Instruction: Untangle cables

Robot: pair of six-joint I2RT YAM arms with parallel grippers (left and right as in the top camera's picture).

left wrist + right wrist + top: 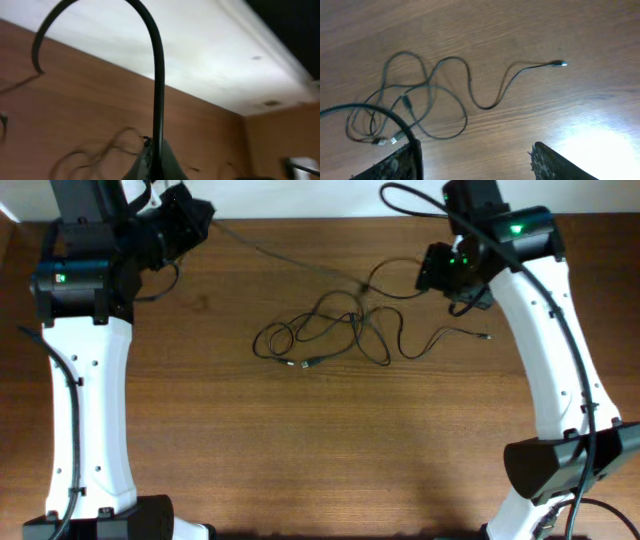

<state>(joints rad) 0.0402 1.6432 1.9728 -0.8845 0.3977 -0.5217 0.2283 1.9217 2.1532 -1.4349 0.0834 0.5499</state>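
Two white arms flank a knot of thin black cables lying on the wooden surface, between the arms and toward the far edge. The bundle's long axis runs side to side. One free tail snakes off to the robot's right, its small silvery plug pointing toward the right arm, well apart from the loops. A separate cable hangs in the air between the right hand and the left hand near the far left corner. That left hand is clamped on the cable: its wrist camera is blurred but shows the cable rising from the shut fingers. The right hand hovers just beyond the knot's right side, its fingers spread wide apart in the wrist view.

The likely hazard is that the right hand closes carelessly among the crossings and traps two cords at once.
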